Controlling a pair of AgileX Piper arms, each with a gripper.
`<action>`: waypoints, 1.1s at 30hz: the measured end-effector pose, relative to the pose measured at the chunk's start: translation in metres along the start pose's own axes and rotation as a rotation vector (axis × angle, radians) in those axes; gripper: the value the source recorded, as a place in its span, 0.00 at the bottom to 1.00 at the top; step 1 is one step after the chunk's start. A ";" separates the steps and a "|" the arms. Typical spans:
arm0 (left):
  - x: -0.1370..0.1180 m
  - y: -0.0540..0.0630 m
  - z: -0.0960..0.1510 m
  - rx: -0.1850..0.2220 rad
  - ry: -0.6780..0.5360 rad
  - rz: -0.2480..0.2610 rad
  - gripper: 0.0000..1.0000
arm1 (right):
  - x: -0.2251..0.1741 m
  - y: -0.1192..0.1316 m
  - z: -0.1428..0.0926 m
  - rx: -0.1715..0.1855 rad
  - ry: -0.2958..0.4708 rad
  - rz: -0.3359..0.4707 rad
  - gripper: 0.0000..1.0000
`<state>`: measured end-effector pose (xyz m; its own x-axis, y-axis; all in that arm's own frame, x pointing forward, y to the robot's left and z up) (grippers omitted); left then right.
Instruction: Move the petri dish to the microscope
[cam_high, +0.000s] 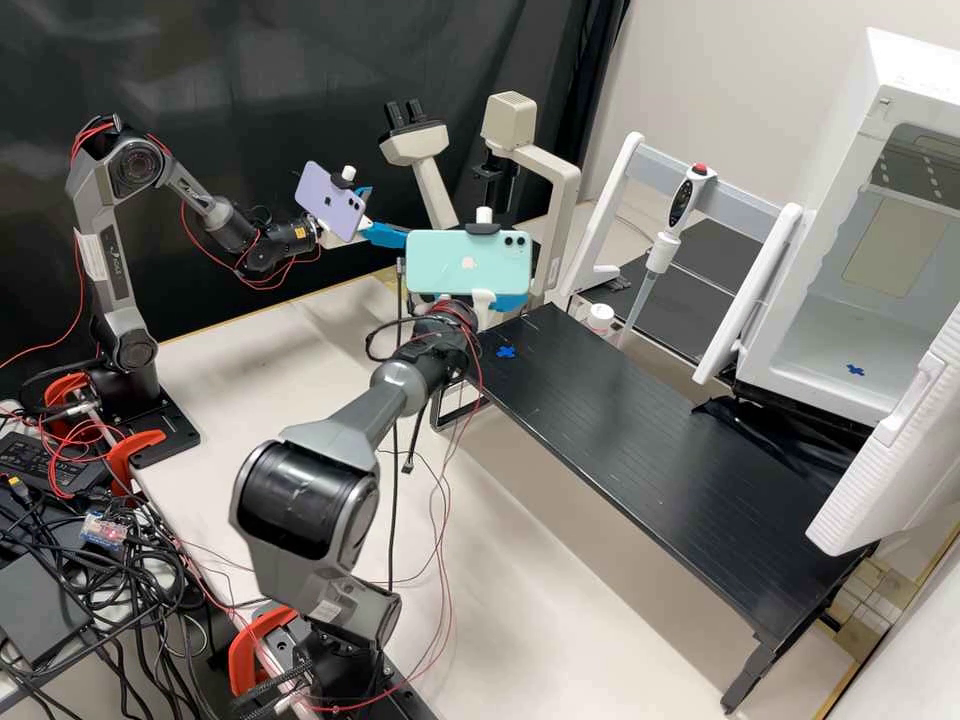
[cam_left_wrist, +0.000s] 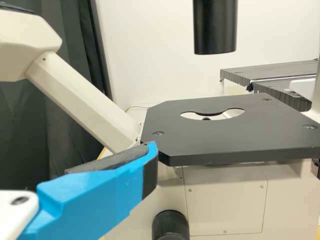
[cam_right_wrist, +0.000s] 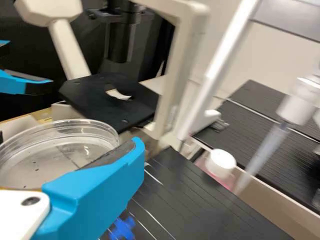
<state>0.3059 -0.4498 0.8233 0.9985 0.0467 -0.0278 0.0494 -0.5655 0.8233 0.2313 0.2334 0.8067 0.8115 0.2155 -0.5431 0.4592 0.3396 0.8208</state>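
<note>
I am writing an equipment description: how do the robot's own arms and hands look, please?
The left arm and right arm are grey with rounded black joints and loose red cables. The left has a purple phone mounted on it, the right a mint-green one. The left hand and right hand are white with bright blue fingers and dark pads.

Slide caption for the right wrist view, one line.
Petri dish held in the right gripper, microscope stage and blue-marked bench beyond.

I could pass between the flat black microscope stage (cam_left_wrist: 240, 135) and the black cylinder (cam_left_wrist: 215, 27) above. The slanted cream tube (cam_left_wrist: 82, 102), upright cream pillar (cam_high: 563, 215) and, near a stage corner, the blue-fingered left gripper (cam_high: 388, 216) crowd me.
</note>
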 end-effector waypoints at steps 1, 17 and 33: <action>0.000 0.000 0.000 0.000 0.000 0.000 1.00 | 0.005 -0.001 -0.005 -0.004 -0.002 -0.003 0.00; 0.000 0.000 0.000 0.000 0.000 0.000 1.00 | 0.097 -0.034 -0.041 0.002 -0.116 0.188 0.00; 0.000 0.000 0.000 0.000 0.000 0.000 1.00 | 0.197 -0.053 -0.015 0.196 -0.072 0.289 0.00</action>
<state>0.3059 -0.4498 0.8233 0.9985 0.0467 -0.0278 0.0494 -0.5655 0.8233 0.3613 0.2710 0.6535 0.9382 0.2101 -0.2751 0.2616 0.0903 0.9609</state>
